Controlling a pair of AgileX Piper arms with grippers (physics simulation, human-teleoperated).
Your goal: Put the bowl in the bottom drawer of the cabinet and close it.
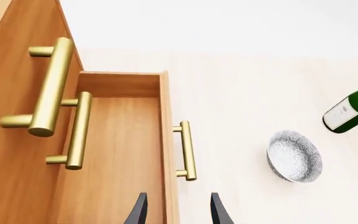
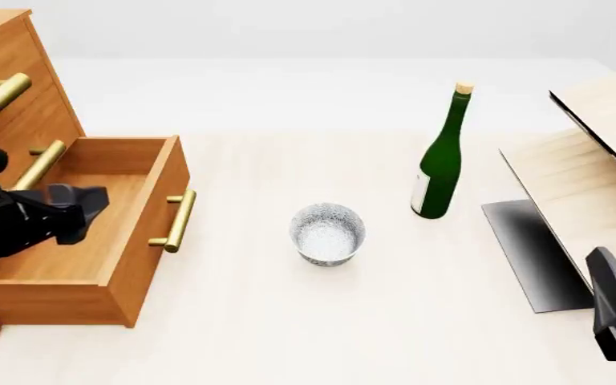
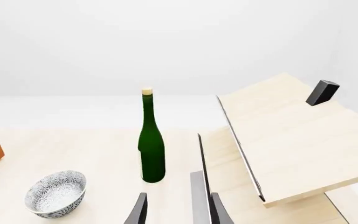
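The speckled white bowl [image 2: 327, 233] stands upright on the table, between the cabinet [image 2: 32, 100] and a green bottle. It also shows in the wrist views, bowl [image 1: 294, 156] and bowl [image 3: 56, 193]. The bottom drawer [image 2: 150, 241] is pulled out, with nothing inside; its brass handle [image 2: 176, 220] faces the bowl. My left gripper [image 2: 78, 210] hovers open over the drawer's interior, and its fingertips [image 1: 139, 211] show above the bottom drawer [image 1: 120, 85] and its front panel. My right gripper [image 2: 613, 309] is open at the near right, well away from the bowl, with nothing between its fingers [image 3: 139, 210].
A tall green corked bottle [image 2: 439, 160] stands just right of and behind the bowl. A pale light-wood structure [image 2: 597, 152] with a dark plate [image 2: 528, 253] fills the right side. The two upper drawers are shut, their brass handles [image 1: 50, 88] jutting out above the open drawer.
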